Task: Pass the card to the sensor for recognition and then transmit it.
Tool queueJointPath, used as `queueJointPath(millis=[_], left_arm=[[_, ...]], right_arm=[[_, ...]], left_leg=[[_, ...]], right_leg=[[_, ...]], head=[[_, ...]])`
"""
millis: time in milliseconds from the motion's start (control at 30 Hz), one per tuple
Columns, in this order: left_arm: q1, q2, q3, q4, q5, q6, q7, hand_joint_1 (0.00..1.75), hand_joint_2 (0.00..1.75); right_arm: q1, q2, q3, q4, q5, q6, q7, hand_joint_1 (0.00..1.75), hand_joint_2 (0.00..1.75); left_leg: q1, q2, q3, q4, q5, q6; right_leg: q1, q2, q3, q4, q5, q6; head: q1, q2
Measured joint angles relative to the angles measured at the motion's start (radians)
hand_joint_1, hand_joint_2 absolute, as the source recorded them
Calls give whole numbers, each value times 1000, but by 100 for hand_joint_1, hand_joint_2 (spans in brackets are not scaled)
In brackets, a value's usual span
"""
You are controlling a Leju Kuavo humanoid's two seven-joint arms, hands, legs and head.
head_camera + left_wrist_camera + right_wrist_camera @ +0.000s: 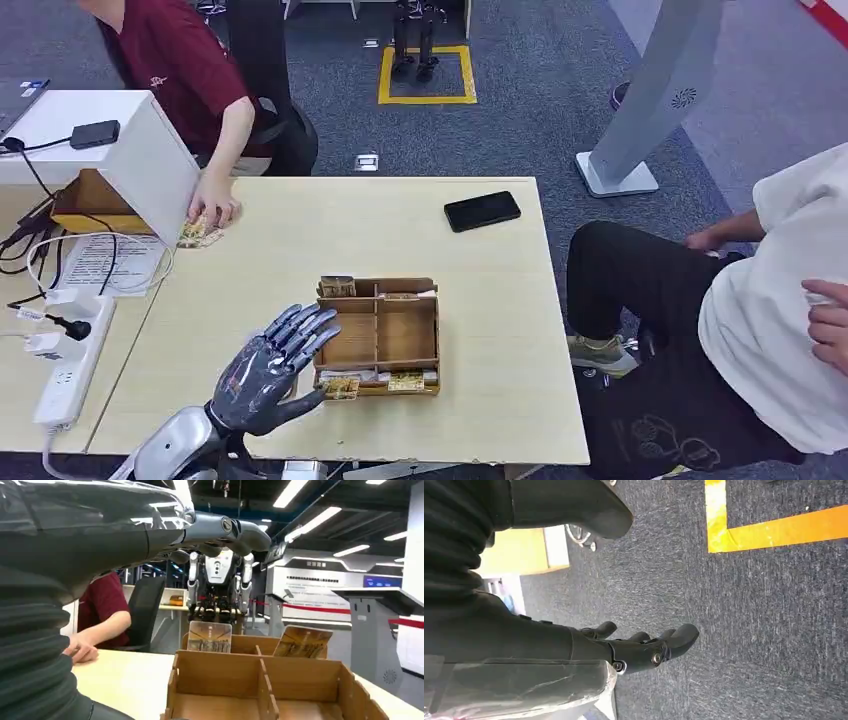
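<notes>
Pale wood is what I see across the surface (250, 290), and I take the wooden card tray (378, 336) at its middle as my landmark. Far to the left of the tray sit a white power strip (68, 360) and a printed sheet (100, 262), with a white box-shaped unit (120, 150) behind them carrying a small black device (95, 134) on its top. I cannot tell which part is the sensor. Left of the tray and further back, a person in a dark red shirt (175, 60) rests a hand (213, 208) on the surface, touching some cards (197, 235) beside the white unit.

Just left of the tray my left hand (270, 365) hovers with its fingers (300, 325) spread apart and nothing in it, the fingertips reaching over the tray's left wall. Cards stand in the tray's far compartments (337, 287) and more lie along its near edge (342, 387); the two large middle compartments look bare. From the left wrist I see two cards (210, 637) upright at the tray's back.

Behind the tray to the right lies a black phone (482, 211). Right of the tray, off the surface, sits a person in a white shirt (780, 320).

My right hand (644, 647) hangs over grey carpet (749, 605), fingers loosely curved and apart, holding nothing.
</notes>
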Motion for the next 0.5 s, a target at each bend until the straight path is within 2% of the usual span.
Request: queueJointPath(millis=[500], left_arm=[[-1,14,-4,4,7,0,2,0,175]], right_arm=[[0,0,0,0,0,0,1,0,175]], left_leg=[[0,0,0,0,0,0]], right_leg=[[0,0,0,0,0,0]], head=[[0,0]])
